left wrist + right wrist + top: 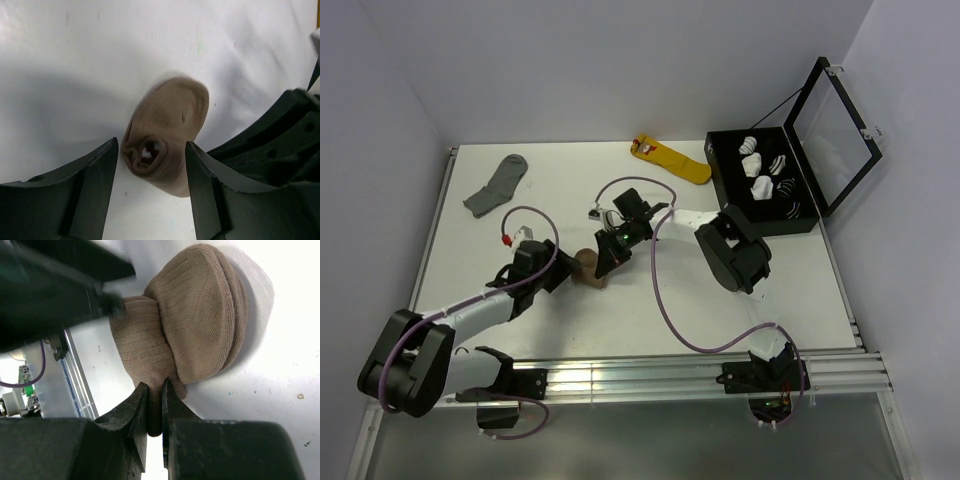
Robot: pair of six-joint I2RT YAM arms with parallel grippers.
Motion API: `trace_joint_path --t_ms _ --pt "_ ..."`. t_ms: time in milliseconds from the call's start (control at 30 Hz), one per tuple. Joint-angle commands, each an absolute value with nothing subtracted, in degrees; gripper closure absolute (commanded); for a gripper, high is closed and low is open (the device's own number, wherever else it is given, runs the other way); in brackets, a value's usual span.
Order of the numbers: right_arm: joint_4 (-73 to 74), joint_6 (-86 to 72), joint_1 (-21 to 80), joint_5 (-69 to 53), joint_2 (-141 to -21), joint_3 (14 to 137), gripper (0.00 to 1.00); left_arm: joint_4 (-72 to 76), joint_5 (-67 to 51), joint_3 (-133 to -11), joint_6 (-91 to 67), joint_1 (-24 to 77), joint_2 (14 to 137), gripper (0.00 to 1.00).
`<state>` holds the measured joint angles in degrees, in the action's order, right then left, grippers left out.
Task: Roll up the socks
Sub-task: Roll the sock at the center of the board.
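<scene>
Right gripper (155,386) clamps a fold of the socks (200,320), nearly rolled on the table (820,290); left gripper (152,145) brackets them, whether pressing we cannot tell. Next we should tuck that fold in.

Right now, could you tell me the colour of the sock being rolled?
The sock is tan-brown; the right wrist view shows it best.

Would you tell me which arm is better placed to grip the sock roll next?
Likely the left: the left fingers, open, flank the sock, while the right fingers pinch a fold of it.
</scene>
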<state>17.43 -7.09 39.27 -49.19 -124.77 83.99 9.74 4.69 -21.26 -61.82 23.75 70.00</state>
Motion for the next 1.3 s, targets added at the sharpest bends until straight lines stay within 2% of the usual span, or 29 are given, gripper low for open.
trace_joint_path --t_ms 0,300,567,800,1033,1167,1267 --pt "19.25 -4.75 40.25 -47.99 -126.03 85.43 1.0 9.49 2.56 -25.83 -53.8 20.92 71.44 0.4" --pt "20.48 -3.43 40.78 -47.11 -125.95 86.22 1.0 14.06 -4.91 -32.16 -49.92 19.42 83.3 0.54" --pt "20.83 -1.94 41.31 -47.64 -124.89 86.57 1.0 17.22 -6.76 -33.66 -49.04 20.39 90.52 0.59" --pt "22.94 -1.67 41.66 -47.55 -126.56 89.12 1.0 16.79 -6.33 -35.25 -49.13 21.71 91.59 0.59" --pt "22.68 -4.04 41.57 -46.76 -130.08 88.59 1.0 15.21 -4.04 -34.89 -50.09 21.71 89.21 0.56" --pt "22.5 -5.36 41.13 -46.58 -131.66 88.33 1.0 12.49 -3.61 -36.03 -52.03 21.71 86.76 0.45" --pt "23.11 -5.54 41.04 -45.97 -132.1 88.68 1.0 7.92 -0.8 -37.52 -52.73 21.71 83.95 0.42"
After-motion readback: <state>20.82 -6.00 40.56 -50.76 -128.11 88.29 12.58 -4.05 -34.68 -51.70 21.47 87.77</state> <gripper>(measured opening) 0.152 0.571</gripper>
